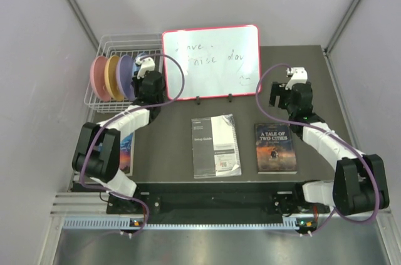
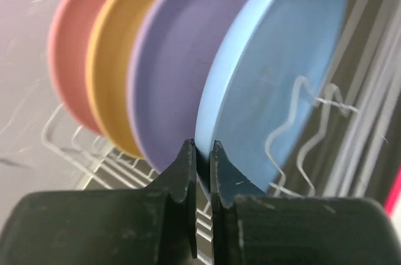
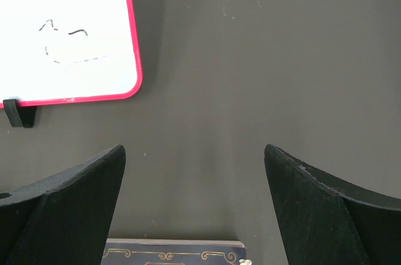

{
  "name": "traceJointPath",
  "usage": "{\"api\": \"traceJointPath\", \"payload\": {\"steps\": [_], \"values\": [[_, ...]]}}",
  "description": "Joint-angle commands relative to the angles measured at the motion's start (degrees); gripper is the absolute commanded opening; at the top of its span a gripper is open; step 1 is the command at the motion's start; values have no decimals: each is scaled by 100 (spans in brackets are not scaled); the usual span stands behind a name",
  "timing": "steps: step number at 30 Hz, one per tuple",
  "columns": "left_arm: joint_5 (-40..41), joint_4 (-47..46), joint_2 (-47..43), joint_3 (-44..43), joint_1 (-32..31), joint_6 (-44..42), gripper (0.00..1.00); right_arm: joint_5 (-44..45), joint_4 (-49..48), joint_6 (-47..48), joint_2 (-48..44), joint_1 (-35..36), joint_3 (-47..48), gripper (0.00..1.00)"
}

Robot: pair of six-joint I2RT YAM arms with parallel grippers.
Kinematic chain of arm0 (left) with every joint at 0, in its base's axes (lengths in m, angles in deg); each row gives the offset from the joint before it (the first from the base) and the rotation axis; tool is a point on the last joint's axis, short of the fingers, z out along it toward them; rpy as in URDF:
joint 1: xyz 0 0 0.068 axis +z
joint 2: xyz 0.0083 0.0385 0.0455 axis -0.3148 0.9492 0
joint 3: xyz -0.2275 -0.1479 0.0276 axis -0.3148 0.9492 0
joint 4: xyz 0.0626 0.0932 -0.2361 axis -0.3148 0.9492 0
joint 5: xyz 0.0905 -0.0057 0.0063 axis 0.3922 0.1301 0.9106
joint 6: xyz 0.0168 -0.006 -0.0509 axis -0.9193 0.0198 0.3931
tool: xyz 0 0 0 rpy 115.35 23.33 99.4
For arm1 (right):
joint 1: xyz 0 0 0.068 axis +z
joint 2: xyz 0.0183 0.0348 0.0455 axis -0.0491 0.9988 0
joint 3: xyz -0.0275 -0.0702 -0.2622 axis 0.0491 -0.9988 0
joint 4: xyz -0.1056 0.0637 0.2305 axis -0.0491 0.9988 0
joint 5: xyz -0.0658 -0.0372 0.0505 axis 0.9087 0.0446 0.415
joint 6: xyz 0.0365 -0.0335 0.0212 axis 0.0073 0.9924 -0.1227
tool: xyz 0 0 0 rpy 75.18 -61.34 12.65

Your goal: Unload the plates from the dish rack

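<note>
Four plates stood on edge in the slotted wires of the dish rack (image 1: pixel 103 49) at the far left of the tabletop (image 1: pixel 245 109), which presented each rim for an edge grip. The left jaws were clenched to a narrow gap on the lower rim of the blue plate (image 2: pixel 276 71), the rightmost and most accessible. The right jaws were spread wide, released and empty, above bare tabletop beside the whiteboard (image 3: pixel 62 27).

Left arm (image 1: pixel 119 124) reaches to the far-left corner, left hand (image 2: pixel 202 152) pinched on the blue plate (image 2: pixel 269 71); right hand (image 3: pixel 194 158) hangs spread wide near the right edge.
</note>
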Motion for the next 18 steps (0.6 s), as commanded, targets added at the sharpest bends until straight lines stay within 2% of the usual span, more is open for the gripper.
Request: {"api": "traceJointPath", "payload": {"steps": [1,5,11,14,15,16,17,18], "values": [[675,-1097,64,27,-230,-356,0,-31,-282,-115,72,28,300,92],[1044,-1737,91,63,-362,-664,0,-23,-282,-141,81,19,292,93],[1738,-2757,126,54,-467,-1568,0,-49,-256,-159,116,28,301,94],[2237,-3757,284,19,-467,-2323,0,-102,-229,-185,134,20,318,95],[2388,-4117,354,-7,-467,-2926,0,-119,-229,-176,142,28,318,95],[2520,-5052,528,-68,-467,-3306,0,-137,-229,-185,142,20,327,95],[2748,-5583,643,-112,-467,-3719,0,-163,-212,-185,142,19,327,95],[2820,-6119,766,-252,-467,-4680,0,-224,-212,-194,142,19,336,95]]}}
